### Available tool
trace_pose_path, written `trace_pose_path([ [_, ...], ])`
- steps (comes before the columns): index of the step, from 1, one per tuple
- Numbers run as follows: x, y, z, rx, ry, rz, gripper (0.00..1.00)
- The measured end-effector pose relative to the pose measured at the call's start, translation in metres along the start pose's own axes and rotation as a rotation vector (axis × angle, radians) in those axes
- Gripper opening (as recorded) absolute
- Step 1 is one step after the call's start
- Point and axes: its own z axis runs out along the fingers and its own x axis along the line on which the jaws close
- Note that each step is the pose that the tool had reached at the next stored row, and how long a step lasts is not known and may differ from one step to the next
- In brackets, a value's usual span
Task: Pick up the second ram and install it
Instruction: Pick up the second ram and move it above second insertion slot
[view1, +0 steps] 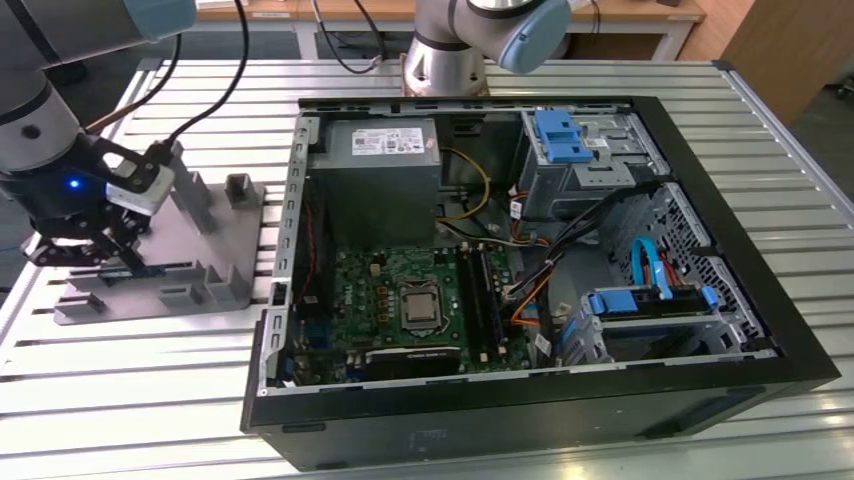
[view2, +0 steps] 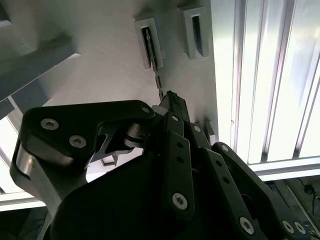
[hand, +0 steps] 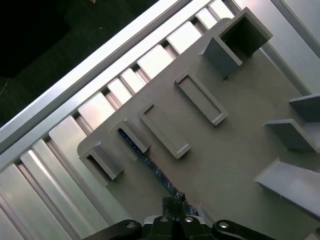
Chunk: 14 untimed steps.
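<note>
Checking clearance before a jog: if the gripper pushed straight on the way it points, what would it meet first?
The grey plastic tray just below the gripper's tips, likely.

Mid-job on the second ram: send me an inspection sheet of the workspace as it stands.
Surface: ribbed aluminium slat table, carrying a flat grey plastic tray and an open black computer case.
Job's things: second ram, a thin dark memory stick, stands on edge in the tray's slotted holders. The long black memory slots lie in the case; too small to tell if they are filled.
Clutter: nothing seen.
Grippers: black gripper is closed on one end of the ram, low over the tray.
Cables: black cables run to the wrist; coloured wire bundles lie inside the case.
Surroundings: grey robot base beyond the case.
</note>
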Motion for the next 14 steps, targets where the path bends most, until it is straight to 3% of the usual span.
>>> trace_pose_path([
  [8,0.0,0.0,0.0,0.0012,0.0012,-0.081,0.1],
  [14,0.0,0.0,0.0001,0.0028,0.0028,-0.185,0.1],
])
